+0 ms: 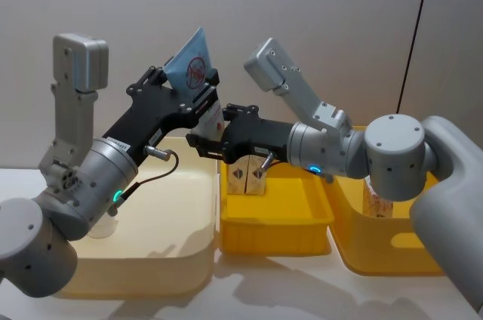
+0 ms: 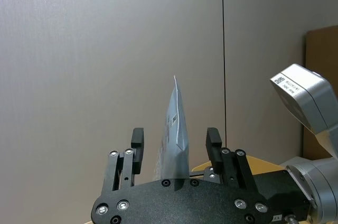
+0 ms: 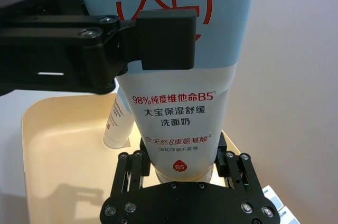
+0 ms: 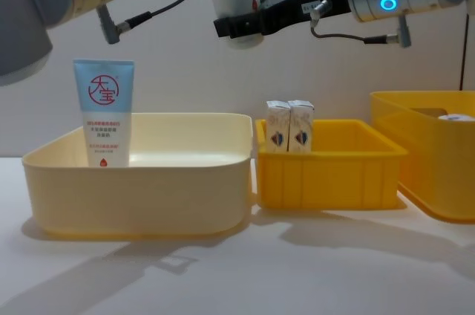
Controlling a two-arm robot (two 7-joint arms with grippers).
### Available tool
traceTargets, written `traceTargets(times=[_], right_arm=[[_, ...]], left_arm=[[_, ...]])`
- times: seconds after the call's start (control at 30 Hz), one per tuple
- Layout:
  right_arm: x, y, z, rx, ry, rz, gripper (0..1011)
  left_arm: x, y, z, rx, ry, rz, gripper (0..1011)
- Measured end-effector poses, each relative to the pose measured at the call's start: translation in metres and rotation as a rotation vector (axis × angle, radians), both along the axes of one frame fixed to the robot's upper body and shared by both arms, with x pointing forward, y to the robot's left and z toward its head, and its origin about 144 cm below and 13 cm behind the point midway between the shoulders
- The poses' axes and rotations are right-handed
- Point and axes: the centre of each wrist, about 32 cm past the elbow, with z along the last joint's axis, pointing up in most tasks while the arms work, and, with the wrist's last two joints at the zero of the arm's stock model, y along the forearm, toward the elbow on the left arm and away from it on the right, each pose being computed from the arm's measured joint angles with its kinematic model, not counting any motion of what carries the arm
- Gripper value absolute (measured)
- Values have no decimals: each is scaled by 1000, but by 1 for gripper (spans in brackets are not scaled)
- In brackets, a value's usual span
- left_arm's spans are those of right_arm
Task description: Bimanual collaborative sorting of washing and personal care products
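Squeeze tube (image 1: pixel 193 71) hangs in mid-air above the cream bin (image 1: pixel 198 248), pinched by the right gripper (image 1: pixel 213 137) at its cap end, the left gripper open around its blue end. One gripper has released, so the other can probably pull away. The bin's rim lies well below, leaving room.

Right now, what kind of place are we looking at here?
Probably a robot lab or test bench, not a home: a plain white table against a bare grey wall, plastic sorting bins in a row, and the right hand holding one face-wash tube above them.
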Motion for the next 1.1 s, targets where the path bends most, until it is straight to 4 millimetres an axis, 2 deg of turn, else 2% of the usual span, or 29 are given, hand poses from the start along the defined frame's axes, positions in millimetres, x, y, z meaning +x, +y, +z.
traceTargets(times=[0.17,0.37,0.87,1.1], right_arm=[[1,-2,1,1,-3,-8,662],[2,-14,2,7,-6,-50,663],[0,-58,7,24,33,-231,662],[1,-85,17,23,81,-338,662]], left_arm=[[0,0,0,0,0,0,832],[0,0,0,0,0,0,1003],[0,0,0,0,0,0,1003],[0,0,0,0,0,0,1003]])
